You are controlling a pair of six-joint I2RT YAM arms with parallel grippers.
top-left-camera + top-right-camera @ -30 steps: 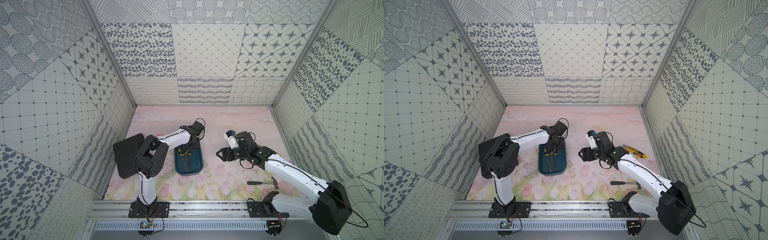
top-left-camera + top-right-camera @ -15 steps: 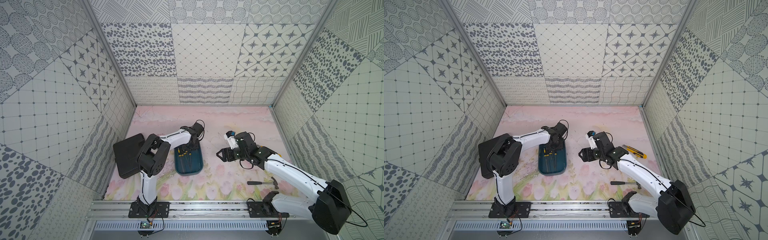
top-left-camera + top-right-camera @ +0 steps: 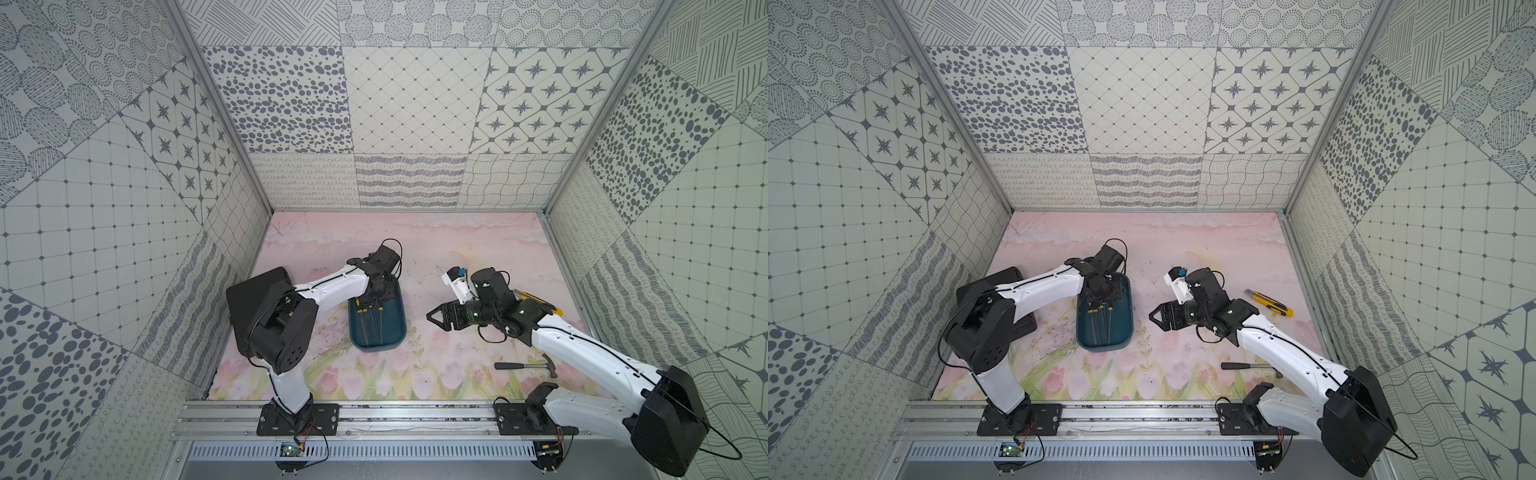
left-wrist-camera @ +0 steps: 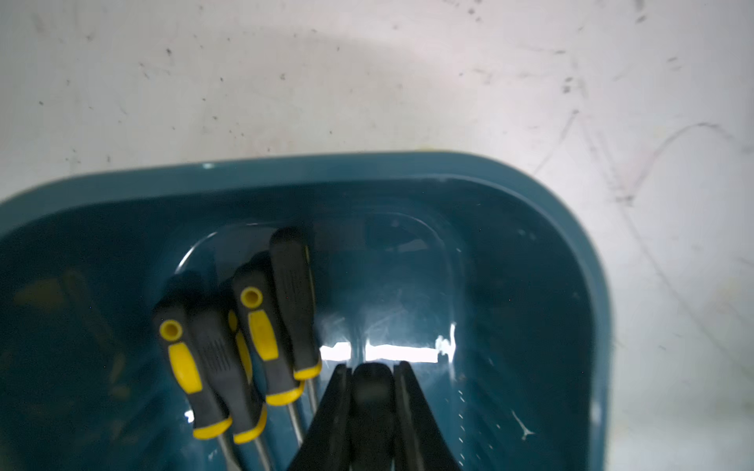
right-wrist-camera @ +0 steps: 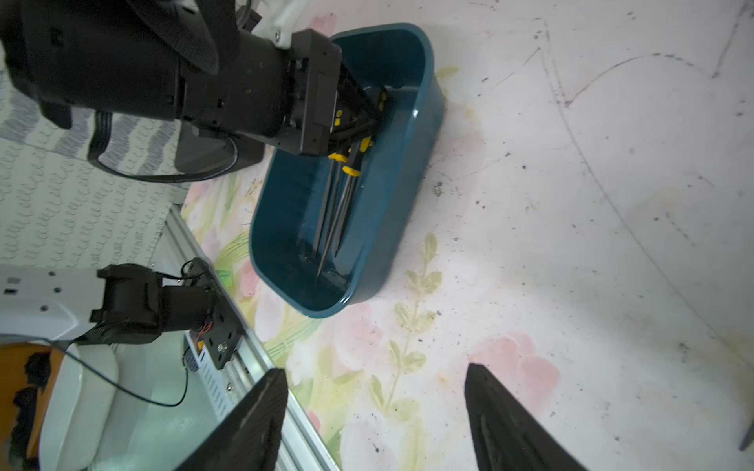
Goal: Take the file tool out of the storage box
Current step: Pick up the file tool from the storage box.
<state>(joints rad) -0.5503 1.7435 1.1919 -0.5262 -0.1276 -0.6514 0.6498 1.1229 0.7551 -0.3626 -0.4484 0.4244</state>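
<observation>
The dark teal storage box (image 3: 376, 348) (image 3: 1104, 348) sits left of the mat's middle in both top views. Several file tools (image 4: 265, 338) with black and yellow handles lie side by side in it, their thin shafts (image 5: 330, 220) pointing toward the front rail. My left gripper (image 4: 372, 367) (image 3: 376, 297) reaches down into the box's far end, shut on the dark rounded handle of one file tool (image 4: 372, 397), apart from the others. My right gripper (image 5: 373, 371) (image 3: 432, 321) hovers open over the bare mat right of the box, holding nothing.
A flat black case (image 3: 253, 299) lies at the left wall, partly under the left arm. A hammer (image 3: 523, 366) lies near the front right, and a yellow utility knife (image 3: 1268, 302) behind the right arm. The box's wall (image 5: 408, 163) faces my right gripper.
My left gripper has closed its jaws on the dark handle inside the box. The right gripper has shifted only slightly.
</observation>
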